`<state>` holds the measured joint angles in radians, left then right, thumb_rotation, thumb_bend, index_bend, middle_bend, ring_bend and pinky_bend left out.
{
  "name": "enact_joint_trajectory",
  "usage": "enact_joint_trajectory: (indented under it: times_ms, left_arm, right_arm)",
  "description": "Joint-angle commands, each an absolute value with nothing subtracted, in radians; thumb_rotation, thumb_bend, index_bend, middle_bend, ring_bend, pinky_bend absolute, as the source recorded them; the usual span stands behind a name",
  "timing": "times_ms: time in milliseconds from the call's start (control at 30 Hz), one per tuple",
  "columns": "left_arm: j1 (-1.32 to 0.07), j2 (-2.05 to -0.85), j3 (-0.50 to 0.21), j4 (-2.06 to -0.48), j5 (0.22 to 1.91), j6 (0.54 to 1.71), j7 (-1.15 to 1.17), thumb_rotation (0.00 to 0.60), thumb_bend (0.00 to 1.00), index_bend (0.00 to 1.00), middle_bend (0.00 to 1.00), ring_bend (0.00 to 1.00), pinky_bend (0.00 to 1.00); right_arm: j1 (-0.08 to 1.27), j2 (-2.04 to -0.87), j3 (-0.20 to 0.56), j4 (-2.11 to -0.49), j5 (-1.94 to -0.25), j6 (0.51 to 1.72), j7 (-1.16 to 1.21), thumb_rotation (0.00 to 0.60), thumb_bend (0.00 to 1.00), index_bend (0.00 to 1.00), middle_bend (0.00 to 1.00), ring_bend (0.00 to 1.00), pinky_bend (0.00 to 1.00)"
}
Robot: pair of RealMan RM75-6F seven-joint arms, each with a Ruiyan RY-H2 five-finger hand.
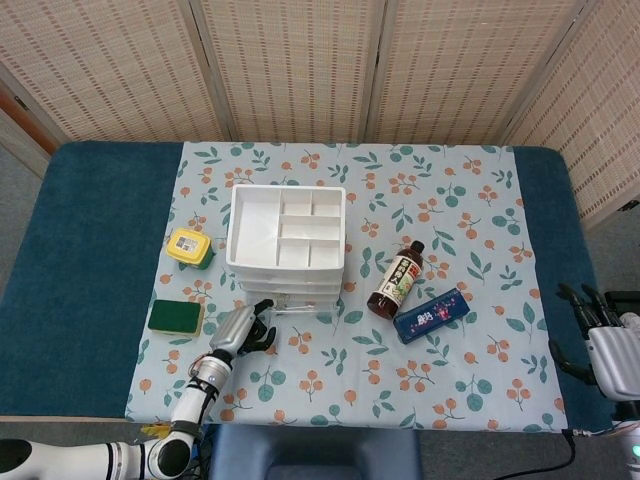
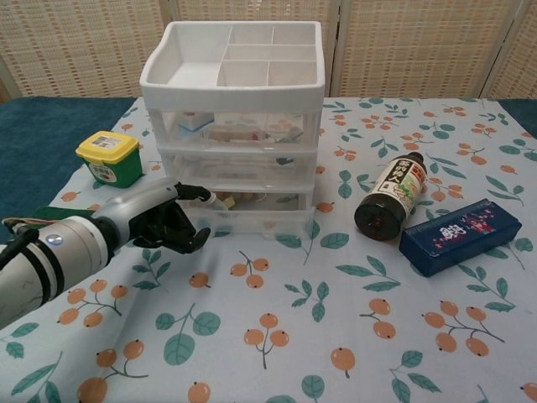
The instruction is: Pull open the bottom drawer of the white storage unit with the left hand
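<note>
The unit (image 2: 233, 126) stands mid-surface, its bottom drawer (image 2: 252, 217) jutting forward. The left robot hand (image 2: 159, 225) reaches low, fingers hooked on the drawer's left front. The right robot hand (image 1: 600, 340) hangs spread, holding nothing. Labels are unreadable.

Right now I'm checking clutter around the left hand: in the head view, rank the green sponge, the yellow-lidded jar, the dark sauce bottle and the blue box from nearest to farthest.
From the left hand:
1. Green sponge, just to its left.
2. Yellow-lidded jar, behind it to the left.
3. Dark sauce bottle, right of the storage unit.
4. Blue box, farthest right.
</note>
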<state>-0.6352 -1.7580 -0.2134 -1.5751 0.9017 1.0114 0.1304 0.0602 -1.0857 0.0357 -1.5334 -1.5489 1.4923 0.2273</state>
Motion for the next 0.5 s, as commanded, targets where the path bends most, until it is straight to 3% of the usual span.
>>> enact_joint_trajectory:
  times_ms: [33,500]
  left_arm:
    - [-0.628,-1.749,-0.202,-1.592,0.911,1.015,0.135,0.6,0.51,0.31,1.0,1.0,1.0]
    - [-0.593,-1.707,-0.139,-1.687,0.969,1.026,0.153,0.6,0.51,0.33,1.0,1.0,1.0]
  right_arm:
    - [0.061,-1.086,0.036,-1.532,-1.55,1.492,0.228,0.6,0.41,0.04,0.18,0.08,0.2]
    - [0.06,-1.086,0.036,-1.529,-1.552,1.495,0.231,0.6,0.41,0.04,0.18,0.08,0.2]
